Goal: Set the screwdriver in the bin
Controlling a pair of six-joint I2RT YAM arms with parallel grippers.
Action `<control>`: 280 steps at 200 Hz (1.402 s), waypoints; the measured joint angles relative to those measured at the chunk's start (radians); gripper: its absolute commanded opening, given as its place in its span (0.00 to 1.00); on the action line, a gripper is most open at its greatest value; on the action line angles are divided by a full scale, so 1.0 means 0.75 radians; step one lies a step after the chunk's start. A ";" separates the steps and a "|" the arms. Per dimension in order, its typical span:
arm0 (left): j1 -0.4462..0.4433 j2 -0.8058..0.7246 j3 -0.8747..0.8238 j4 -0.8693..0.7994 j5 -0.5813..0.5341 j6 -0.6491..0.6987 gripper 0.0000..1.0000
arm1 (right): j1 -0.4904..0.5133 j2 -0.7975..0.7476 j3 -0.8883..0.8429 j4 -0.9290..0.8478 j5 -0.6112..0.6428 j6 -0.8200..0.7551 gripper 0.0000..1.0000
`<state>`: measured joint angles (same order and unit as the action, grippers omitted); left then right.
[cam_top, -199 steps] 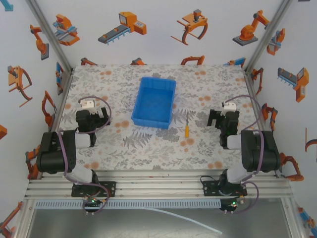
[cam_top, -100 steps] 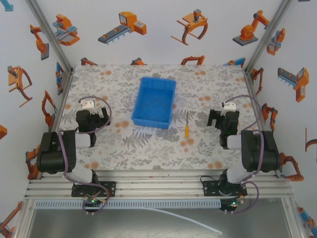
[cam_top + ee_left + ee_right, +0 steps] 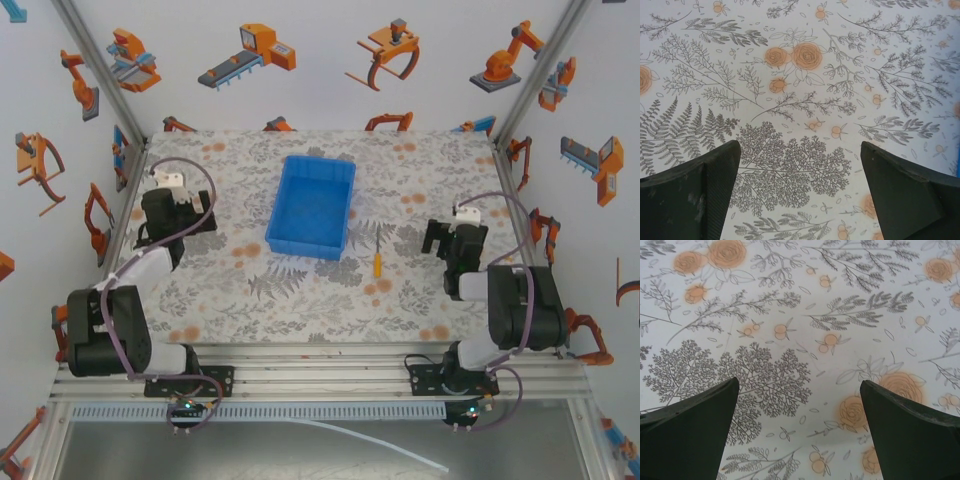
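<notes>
My left gripper (image 3: 800, 192) and right gripper (image 3: 800, 432) both hang spread above the mat (image 3: 300, 300); the screwdriver (image 3: 377, 263) lies just right of the bin (image 3: 305, 243).

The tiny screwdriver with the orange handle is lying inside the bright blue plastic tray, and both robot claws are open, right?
Not quite. The tiny orange-handled screwdriver lies on the flowery mat beside the bright blue plastic tray, on the right arm's side, not inside it; the top external view shows this. The rest holds: the left gripper and the right gripper are both open.
</notes>
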<state>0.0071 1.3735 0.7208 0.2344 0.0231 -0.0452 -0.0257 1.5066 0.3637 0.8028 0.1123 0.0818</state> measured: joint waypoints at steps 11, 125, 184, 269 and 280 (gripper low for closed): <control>0.000 -0.027 0.052 -0.110 -0.001 -0.002 0.97 | 0.000 -0.065 0.037 -0.110 0.028 0.007 0.99; 0.000 -0.058 0.509 -0.890 0.144 -0.015 0.97 | 0.002 -0.816 0.228 -0.876 -0.379 0.516 0.89; 0.000 -0.031 0.570 -1.052 0.152 0.014 0.97 | 0.451 -0.492 0.479 -1.440 -0.155 0.513 0.85; 0.000 -0.032 0.587 -1.102 0.156 0.021 0.97 | 0.671 0.004 0.680 -1.483 -0.097 0.559 0.73; 0.000 -0.032 0.587 -1.103 0.160 0.021 0.97 | 0.687 0.036 0.702 -1.483 -0.085 0.560 0.72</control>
<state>0.0071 1.3499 1.1610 -0.5926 0.1432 -0.0296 0.4892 1.5337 0.8906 -0.3096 0.0486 0.5018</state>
